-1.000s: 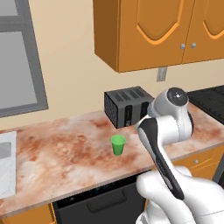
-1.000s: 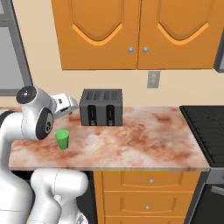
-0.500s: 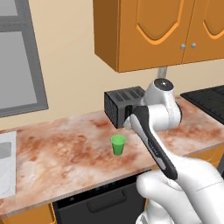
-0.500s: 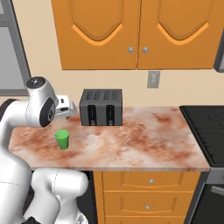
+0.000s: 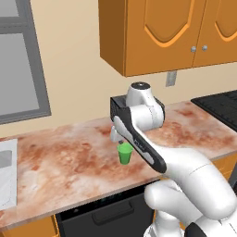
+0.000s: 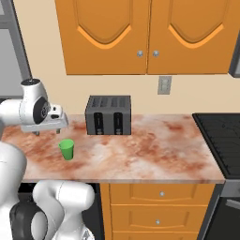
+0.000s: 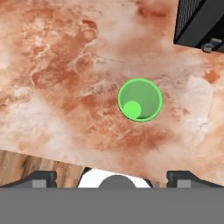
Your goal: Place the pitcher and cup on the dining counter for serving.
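Green cup (image 7: pixel 140 99) upright on the marbled bench (image 7: pixel 65 87), near the toaster (image 6: pixel 108 115), below the gripper (image 7: pixel 111 177) and off to one side. Fingers (image 7: pixel 41 178) spread wide, holding nothing. Best centred over the rim, lowered straight, then closed gently to avoid tipping.

No readable text, labels, brands or numbers on anything visible.

A bright green cup (image 6: pixel 66 149) is seen on a table (image 6: pixel 154 154) marbled in reddish-brown and pale cream. The toaster (image 6: pixel 108 115) is coloured black and dark grey. The cabinets (image 6: pixel 140 35) are finished in orange wood, the wall in beige.
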